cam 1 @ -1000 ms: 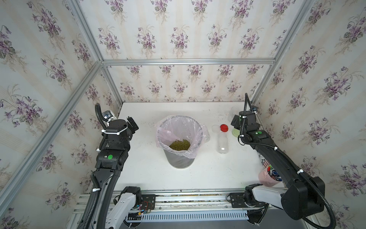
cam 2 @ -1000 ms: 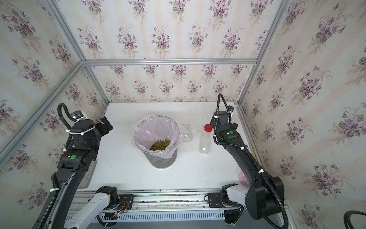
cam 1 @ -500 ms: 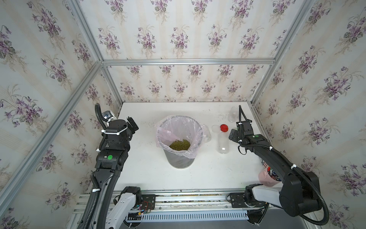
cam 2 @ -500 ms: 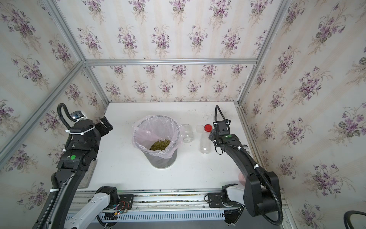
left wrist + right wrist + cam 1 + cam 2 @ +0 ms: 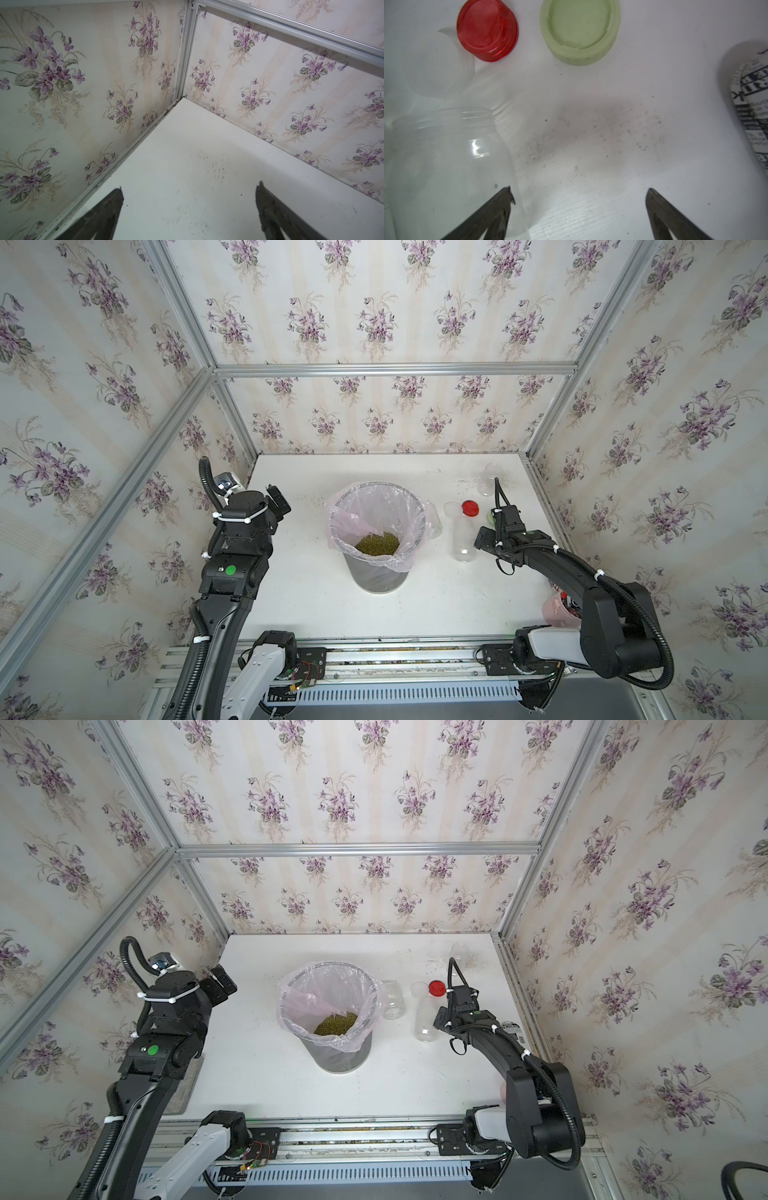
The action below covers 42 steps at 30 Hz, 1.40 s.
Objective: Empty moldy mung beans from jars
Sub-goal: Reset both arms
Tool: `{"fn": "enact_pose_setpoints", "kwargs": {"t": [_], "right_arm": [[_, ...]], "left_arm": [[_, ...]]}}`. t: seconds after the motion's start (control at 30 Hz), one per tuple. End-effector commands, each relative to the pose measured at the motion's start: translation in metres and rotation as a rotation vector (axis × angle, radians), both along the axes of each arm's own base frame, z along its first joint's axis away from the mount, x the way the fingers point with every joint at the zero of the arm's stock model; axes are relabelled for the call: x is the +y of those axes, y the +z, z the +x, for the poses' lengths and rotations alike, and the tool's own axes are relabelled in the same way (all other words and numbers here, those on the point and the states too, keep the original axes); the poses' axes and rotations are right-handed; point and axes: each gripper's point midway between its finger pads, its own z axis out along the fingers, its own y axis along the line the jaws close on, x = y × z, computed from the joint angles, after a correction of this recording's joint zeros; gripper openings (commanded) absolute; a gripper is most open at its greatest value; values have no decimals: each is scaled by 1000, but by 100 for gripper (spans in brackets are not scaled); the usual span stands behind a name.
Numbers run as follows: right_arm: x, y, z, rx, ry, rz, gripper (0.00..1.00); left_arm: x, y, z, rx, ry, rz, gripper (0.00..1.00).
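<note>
At the table's (image 5: 415, 614) left edge the left arm (image 5: 245, 531) is raised, aimed at the back-left corner. The left jaws are spread wide on nothing, a pose I judge keeps them clear of the pouring spot.

The lined bin (image 5: 376, 580) stands mid-table, within reach of both arms, and the mung beans (image 5: 377, 543) lie heaped in its bottom.

Just right of the bin, partly behind it, sits the first jar (image 5: 392, 1004), lidless and seemingly empty. Further right come the white lid (image 5: 451, 509), the red lid (image 5: 470, 508) and the green lid (image 5: 580, 31), gathered close together, likely set aside so the mouths stay open.

In front of them is the second jar (image 5: 463, 545), clear and empty; whether it stands or lies I cannot tell. The right arm (image 5: 540, 556) is low beside it. The right jaws gape wide, one finger alongside the jar, gripping nothing.

The third jar (image 5: 487, 485), near the back-right corner, also looks empty. A printed can (image 5: 753, 114) lies by the right edge. I judge the emptying essentially finished.
</note>
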Motion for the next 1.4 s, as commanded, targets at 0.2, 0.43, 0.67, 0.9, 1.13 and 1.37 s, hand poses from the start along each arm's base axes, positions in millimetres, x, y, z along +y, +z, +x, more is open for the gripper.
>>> {"fn": "enact_pose_setpoints", "kwargs": {"t": [0.2,0.43,0.67,0.9,1.13,1.37], "right_arm": [[10,-4,8,-16,5,70,98],[14,-5,9,-11,19,92,98],[-6,13,11,-57,-41,7,98],[-25,65,29,-213,-103,-66,99],[-33,126,37,-467,-111,-95,100],[-46,179,35,-625,-181,-118,100]], "left_arm": [[2,6,-1,-21,16,-11,100],[2,5,-1,-19,19,-8,100],[2,6,-2,-20,19,-8,100],[4,6,-2,-21,26,-5,99],[2,3,2,7,14,-9,100],[-9,-1,18,60,-42,-37,100]]}}
